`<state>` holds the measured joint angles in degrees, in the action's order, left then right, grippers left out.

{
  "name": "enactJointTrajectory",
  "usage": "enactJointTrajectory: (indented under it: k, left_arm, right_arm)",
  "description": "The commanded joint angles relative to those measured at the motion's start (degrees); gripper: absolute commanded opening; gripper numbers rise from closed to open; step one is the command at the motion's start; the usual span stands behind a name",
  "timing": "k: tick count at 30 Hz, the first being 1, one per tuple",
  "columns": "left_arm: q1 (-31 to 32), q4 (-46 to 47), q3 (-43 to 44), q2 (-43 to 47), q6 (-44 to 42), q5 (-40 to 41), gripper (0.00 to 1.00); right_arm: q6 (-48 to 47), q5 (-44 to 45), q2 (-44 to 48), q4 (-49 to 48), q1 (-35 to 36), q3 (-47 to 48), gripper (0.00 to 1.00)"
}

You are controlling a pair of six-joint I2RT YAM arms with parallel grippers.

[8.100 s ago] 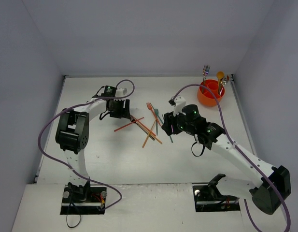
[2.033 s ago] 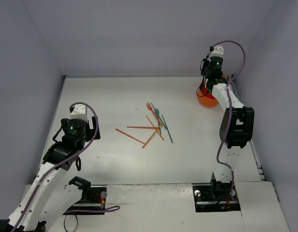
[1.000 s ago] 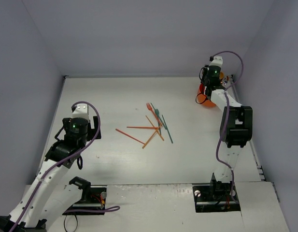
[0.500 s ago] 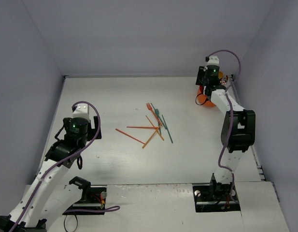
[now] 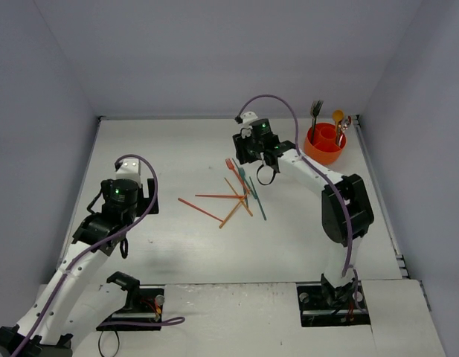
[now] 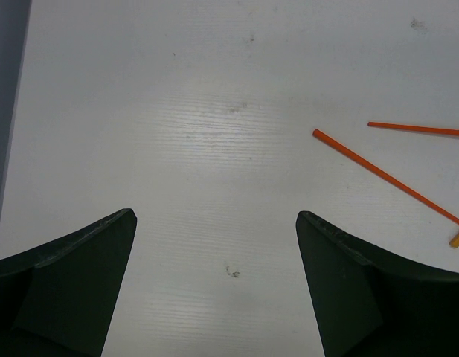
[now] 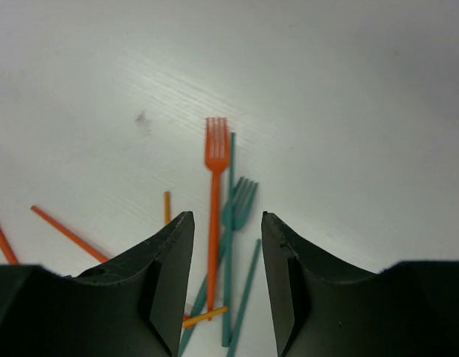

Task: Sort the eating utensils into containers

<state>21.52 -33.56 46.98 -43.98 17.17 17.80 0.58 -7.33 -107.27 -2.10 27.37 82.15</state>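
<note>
A round orange plastic cup [image 5: 323,152] holds upright utensils [image 5: 316,113]; its compartments are hard to make out. Left of the cup, thin forks and sticks [image 5: 240,195] lie in plain view below the right gripper [image 7: 226,217], slightly parted and empty. Farther left, the left gripper [image 6: 214,216] is spread wide, empty.

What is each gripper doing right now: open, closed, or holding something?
Left gripper: open, holding nothing.
Right gripper: open, holding nothing, hovering near the orange fork.
</note>
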Motion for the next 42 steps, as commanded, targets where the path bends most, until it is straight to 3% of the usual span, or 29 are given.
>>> enactJointTrajectory:
  k: [1,13,29,33,38,42]
  left_arm:
    - [-0.34,3.15,1.18,-0.80,-0.25,-0.35,0.87]
    - [-0.34,3.06,1.22,-0.67,-0.12,-1.18,0.87]
    - [-0.34,3.11,1.27,-0.93,-0.12,-1.37,0.87]
    - [-0.34,3.06,1.27,-1.14,-0.21,-1.34,0.87]
    - [-0.34,3.05,1.27,-1.28,-0.21,-1.28,0.87]
    - [-0.34,3.06,1.27,-1.24,-0.12,-1.10,0.87]
  right_arm:
    - [-1.15,-1.50,-2.66,-0.02,2.50,1.51,0.38]
    - [-2.01,-0.17,-12.21,0.60,4.20,6.57,0.35]
    - [-2.14,1.71,-18.43,0.60,4.94,9.99,0.28]
    - [-1.98,1.97,-18.88,0.60,5.47,10.07,0.23]
    - [-1.56,0.78,-19.19,0.68,5.76,12.47,0.07]
    - [-1.02,0.04,-18.65,0.67,5.76,17.04,0.00]
